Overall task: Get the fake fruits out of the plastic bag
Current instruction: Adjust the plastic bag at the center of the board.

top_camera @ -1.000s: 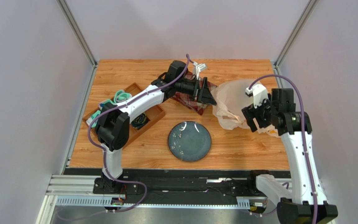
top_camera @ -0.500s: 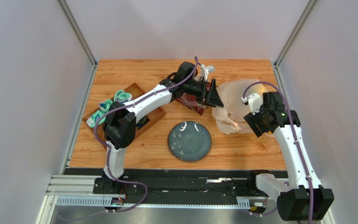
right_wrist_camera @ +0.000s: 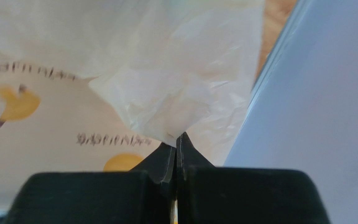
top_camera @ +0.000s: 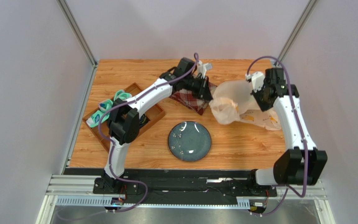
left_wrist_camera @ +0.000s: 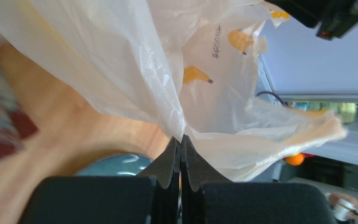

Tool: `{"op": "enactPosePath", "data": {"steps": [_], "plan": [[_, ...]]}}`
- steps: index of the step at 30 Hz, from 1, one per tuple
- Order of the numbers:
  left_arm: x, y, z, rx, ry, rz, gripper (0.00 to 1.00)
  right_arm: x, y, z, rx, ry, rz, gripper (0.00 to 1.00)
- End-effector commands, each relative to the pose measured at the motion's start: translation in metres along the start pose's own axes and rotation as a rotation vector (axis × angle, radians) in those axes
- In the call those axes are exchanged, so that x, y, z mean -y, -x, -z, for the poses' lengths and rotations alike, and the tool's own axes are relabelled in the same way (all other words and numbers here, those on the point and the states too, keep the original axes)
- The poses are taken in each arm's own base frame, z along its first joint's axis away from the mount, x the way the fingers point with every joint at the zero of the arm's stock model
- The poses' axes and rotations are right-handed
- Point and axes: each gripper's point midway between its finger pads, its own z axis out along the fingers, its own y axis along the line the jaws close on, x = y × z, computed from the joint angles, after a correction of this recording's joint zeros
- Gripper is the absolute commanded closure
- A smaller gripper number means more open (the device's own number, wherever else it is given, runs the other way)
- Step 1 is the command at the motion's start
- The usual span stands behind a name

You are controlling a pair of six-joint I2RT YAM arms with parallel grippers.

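The task is at an early stage: the bag is gripped at both ends, but no fruit is out. The plastic bag (top_camera: 241,105) is held up, crumpled, over the far right part of the bench (top_camera: 241,144), between the plaid cloth (top_camera: 190,99) and the right edge, closer to the far-right corner than to the near edge.

The left fingers (left_wrist_camera: 178,147) are pressed fully together, with a fold of the bag's thin film pinched at their tips on the side nearest the cloth. The right fingers (right_wrist_camera: 174,149) are likewise closed tight on a bunched corner of film at the bag's far right side, close to the wall. From above, the bag stretches between the two arms, though I cannot tell whether its underside still rests on the wood.

The fake fruits are nowhere in view. None shows on the plate (top_camera: 189,141) in the middle of the bench toward the near edge, on the bare wood, or in the wooden tray (top_camera: 155,114) by the left edge. They are presumably inside the bag, but the film is too cloudy and creased to make out any shape. The yellow prints (right_wrist_camera: 20,105) beside lines of lettering are flat marks on the plastic, not fruit.

Nearly everything is left to do: finding or spreading the bag's mouth, which none of the views shows clearly, then tipping or drawing the fruits out onto the bench or the plate.
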Motion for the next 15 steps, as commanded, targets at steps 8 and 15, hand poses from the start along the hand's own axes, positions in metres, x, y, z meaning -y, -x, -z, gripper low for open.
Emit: {"op": "enactPosePath", "data": {"steps": [8, 15], "plan": [[0.064, 0.098, 0.066, 0.200, -0.070, -0.454, 1.00, 0.113, 0.108, 0.097, 0.493, -0.187, -0.366, 1.00], [0.085, 0.014, 0.057, 0.023, -0.085, -0.398, 1.00, 0.014, 0.000, 0.101, 0.340, -0.086, -0.402, 1.00]]}}
